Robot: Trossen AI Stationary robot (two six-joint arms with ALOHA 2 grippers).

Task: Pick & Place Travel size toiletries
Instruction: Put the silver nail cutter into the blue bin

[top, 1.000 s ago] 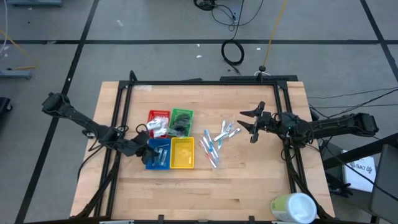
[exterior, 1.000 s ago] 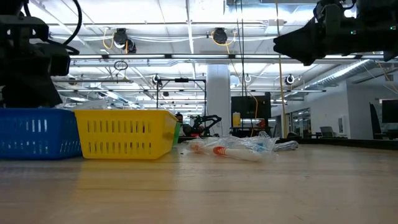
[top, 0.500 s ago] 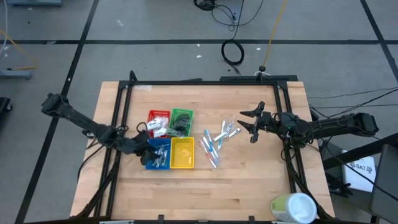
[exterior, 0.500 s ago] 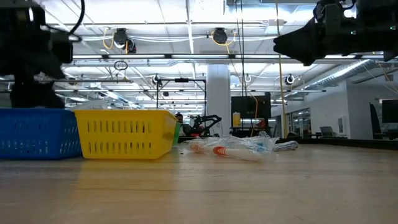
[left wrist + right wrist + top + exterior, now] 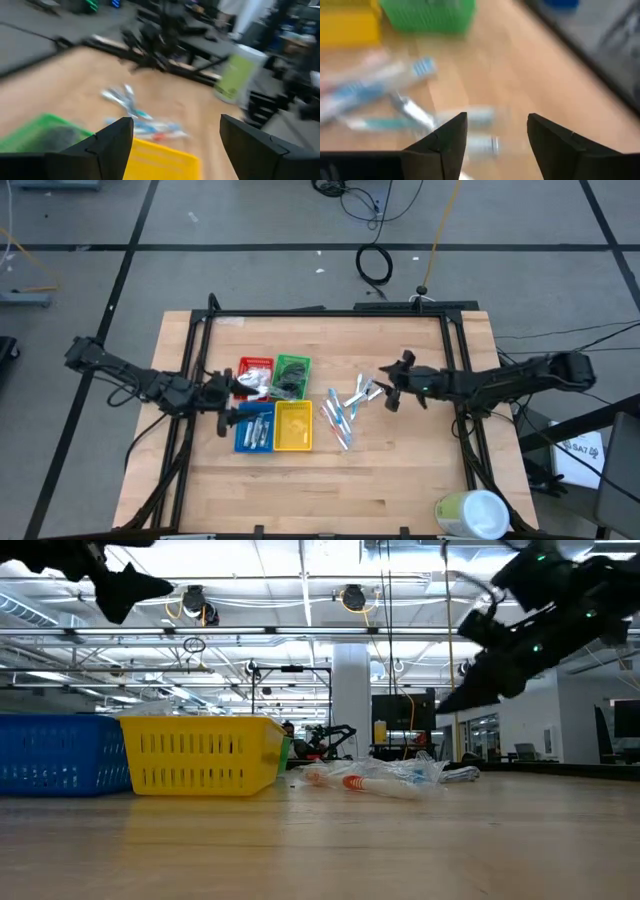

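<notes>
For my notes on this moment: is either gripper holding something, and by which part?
Nothing is held. The left gripper is open and empty over the trays; the right gripper is open and empty above the loose slim tubes.

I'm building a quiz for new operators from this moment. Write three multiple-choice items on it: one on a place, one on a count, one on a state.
1. Where does the loose pile of toiletries lie?
A. in the red tray
B. on the bare table, right of the yellow tray
C. on the floor

2. How many square trays stand together?
A. two
B. six
C. four

3. How are the right gripper fingers?
A. open, holding nothing
B. shut on a tube
C. shut on a tray

Key: 1 B, the high view shows the pile on wood beside the yellow tray. 2 C, red, green, blue and yellow form a block. 3 A, the right wrist view shows a gap between its empty fingers.
</notes>
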